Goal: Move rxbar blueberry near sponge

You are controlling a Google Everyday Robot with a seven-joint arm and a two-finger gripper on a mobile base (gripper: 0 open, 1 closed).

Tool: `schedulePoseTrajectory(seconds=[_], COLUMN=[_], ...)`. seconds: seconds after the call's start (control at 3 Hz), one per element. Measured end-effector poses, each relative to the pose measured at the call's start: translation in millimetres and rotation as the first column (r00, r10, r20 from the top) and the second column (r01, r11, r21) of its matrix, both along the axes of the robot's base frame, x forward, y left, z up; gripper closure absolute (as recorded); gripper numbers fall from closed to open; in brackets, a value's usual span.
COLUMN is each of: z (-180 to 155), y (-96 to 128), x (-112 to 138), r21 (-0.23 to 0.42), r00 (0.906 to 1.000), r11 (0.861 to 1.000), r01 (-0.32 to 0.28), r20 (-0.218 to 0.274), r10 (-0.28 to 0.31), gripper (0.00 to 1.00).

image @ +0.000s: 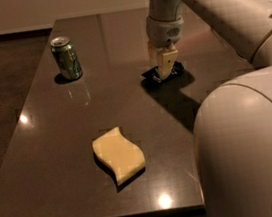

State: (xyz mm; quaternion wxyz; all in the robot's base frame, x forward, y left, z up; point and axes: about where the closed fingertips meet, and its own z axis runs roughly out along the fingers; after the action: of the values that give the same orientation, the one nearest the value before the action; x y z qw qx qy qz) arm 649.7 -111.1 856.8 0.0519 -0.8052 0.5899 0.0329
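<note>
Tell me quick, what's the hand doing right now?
Hand: down at the rxbar blueberry, beyond the sponge; it's closing.

Gripper (163,71), a little right of centre, right over the rxbar blueberry (176,68): I read it as cream-tan, a shade darker than the arm.

Arm (223,7): off-white, plain, with a row of small dark dots along it.

Rxbar blueberry: looks nearly black-blue from my feed, with a fleck of white print at its left edge.

Sponge (119,154), near centre: pale yellow, no pattern; its side faces are a duller yellow.

Soda can (66,58), far left: green with paler mottled markings and a silver top.

Tabletop (50,143): dark grey-brown and glossy, with small white light spots.

Floor (2,89) at left: dark brown.
</note>
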Motion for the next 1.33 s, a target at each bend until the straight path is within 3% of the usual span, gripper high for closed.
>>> schedulePoseTrajectory(seconds=[0.33, 1.0, 1.33], z=[16, 38, 39], y=[2, 18, 34], x=[-16, -79, -126], r21=[0.034, 0.114, 0.141], r00=[0.9999, 0.9969, 0.9916], r11=[0.999, 0.991, 0.987], r01=[0.012, 0.065, 0.078], r20=[0.005, -0.053, -0.113], r10=[-0.012, -0.059, -0.062], gripper=[1.00, 1.00, 1.00])
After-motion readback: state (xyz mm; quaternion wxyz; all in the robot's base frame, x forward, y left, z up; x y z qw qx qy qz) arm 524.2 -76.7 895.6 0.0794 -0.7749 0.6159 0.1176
